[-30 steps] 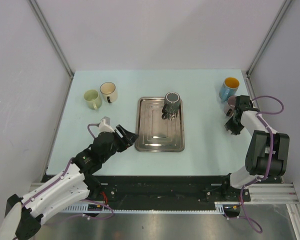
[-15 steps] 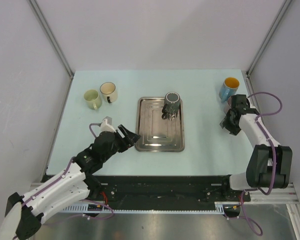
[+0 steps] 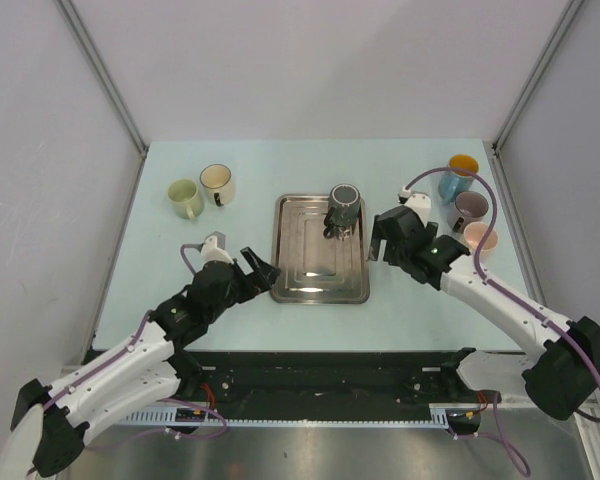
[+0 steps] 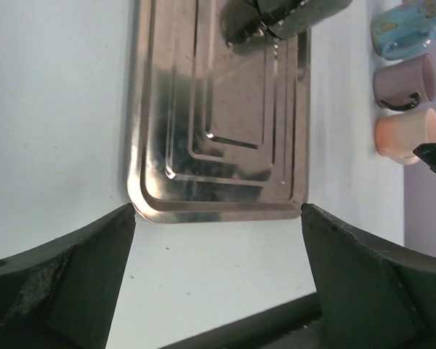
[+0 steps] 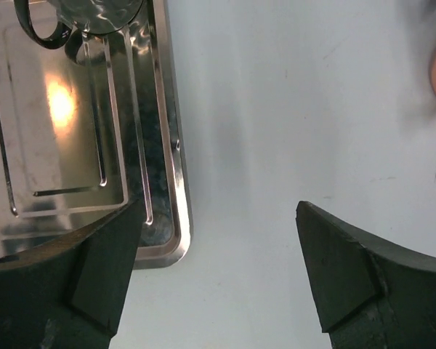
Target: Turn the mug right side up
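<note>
I have the dark mug [image 3: 343,205] at the far right corner of the metal tray [image 3: 298,282] in the middle of the surface. It stands on end with its long axis vertical. The flat ringed disc facing the overhead camera reads to me as its base, so I judge it is not yet turned. Its handle hangs toward the near edge, a little to the left. My right hand [image 3: 376,240] sits just outside the tray's right rim with its fingers [image 5: 65,283] spread wide and nothing between them. From there the mug lies a short way off toward the far left, and its wrist camera catches the handle loop at the top left corner. My left hand [image 3: 262,268] is just off the tray's near left corner, also spread wide and empty. It faces up the length of the tray, with the mug diagonally across at the far end. So the right arm is clearly the nearer one, and I would take the mug from its right side, across the body and clear of the handle. The pink mug [image 3: 479,238], purple mug [image 3: 470,209] and blue mug [image 3: 457,177] stand upright in a row behind that arm, well apart from the tray
</note>
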`<control>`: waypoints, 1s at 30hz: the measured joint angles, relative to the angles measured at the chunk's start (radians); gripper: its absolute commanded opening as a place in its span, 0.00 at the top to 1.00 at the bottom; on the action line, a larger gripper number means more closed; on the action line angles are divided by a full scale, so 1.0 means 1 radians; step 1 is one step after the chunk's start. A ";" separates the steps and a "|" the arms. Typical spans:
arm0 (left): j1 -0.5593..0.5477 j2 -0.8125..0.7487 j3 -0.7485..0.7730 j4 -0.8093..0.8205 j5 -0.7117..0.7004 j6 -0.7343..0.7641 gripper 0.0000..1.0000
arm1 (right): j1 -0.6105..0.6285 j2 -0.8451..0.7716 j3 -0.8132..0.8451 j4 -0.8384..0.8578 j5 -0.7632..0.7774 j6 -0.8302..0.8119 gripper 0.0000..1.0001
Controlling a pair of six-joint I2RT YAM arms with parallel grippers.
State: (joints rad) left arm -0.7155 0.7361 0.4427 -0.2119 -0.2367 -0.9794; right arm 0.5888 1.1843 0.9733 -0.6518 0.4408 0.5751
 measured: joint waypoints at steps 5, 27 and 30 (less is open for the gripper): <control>0.009 -0.011 0.005 0.018 -0.049 0.103 0.00 | 0.062 0.069 0.000 0.047 0.098 -0.007 0.00; 0.137 0.955 0.870 0.021 0.471 0.833 0.06 | -0.155 -0.039 -0.194 0.331 -0.225 0.050 0.00; 0.146 1.060 0.965 -0.041 0.504 0.888 0.05 | -0.107 -0.090 -0.195 0.343 -0.269 0.016 0.00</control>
State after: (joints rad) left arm -0.5690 1.7962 1.4075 -0.2531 0.2676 -0.0914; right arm 0.4820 1.0946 0.7780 -0.3084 0.1722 0.5915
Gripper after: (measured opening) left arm 0.947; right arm 0.995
